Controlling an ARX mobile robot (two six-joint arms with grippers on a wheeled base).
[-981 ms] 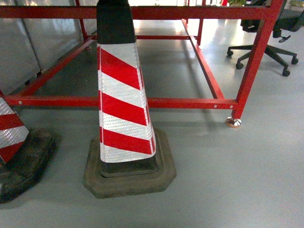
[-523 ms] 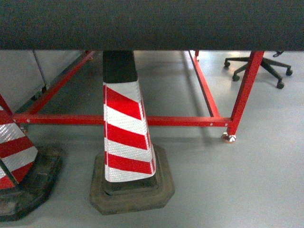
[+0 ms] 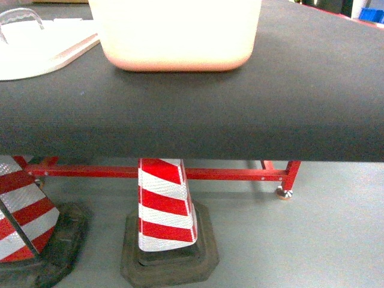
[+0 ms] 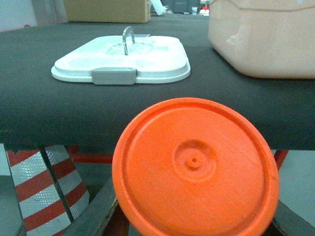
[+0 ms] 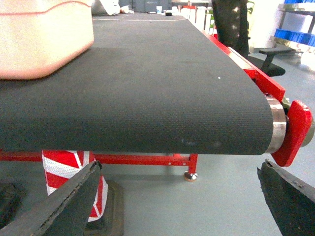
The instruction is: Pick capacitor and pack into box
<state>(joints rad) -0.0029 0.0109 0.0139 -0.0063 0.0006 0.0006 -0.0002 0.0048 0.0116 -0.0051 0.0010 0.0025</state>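
**Jaws low at the belt edge, box ahead, capacitor in the left gripper**

Jaws first: in the right wrist view the right gripper (image 5: 177, 206) stands wide, its two dark fingers at the bottom corners with nothing between them but floor and red frame. In the left wrist view an orange disc (image 4: 196, 167) fills the lower middle of the picture, with dark finger edges showing at either side below it. The left gripper (image 4: 194, 221) looks to be clamped on that disc, though the contact itself is hidden, so this is a judgement.

Both wrists sit just below the near edge of the black belt-covered worktop (image 3: 288, 90). On it stands the box (image 3: 180, 36), a pale pink tub, open-topped as far as can be told, since its rim is cut off by the frame. Its white lid (image 4: 123, 61) with the grey latch tab (image 4: 113, 75) lies flat to the left of the tub, apart from it. Under the worktop stand a red-and-white striped cone (image 3: 165, 204), a second cone (image 3: 24, 222) and the red frame (image 3: 228, 174).

The capacitor can be made out in the left wrist view: the orange disc is part of it.

The step in hand appears to be the approach. To do it well, both arms should rise clear of the belt edge before reaching forward, and the tub should be approached from above, not from the side, so it is not pushed along the belt.
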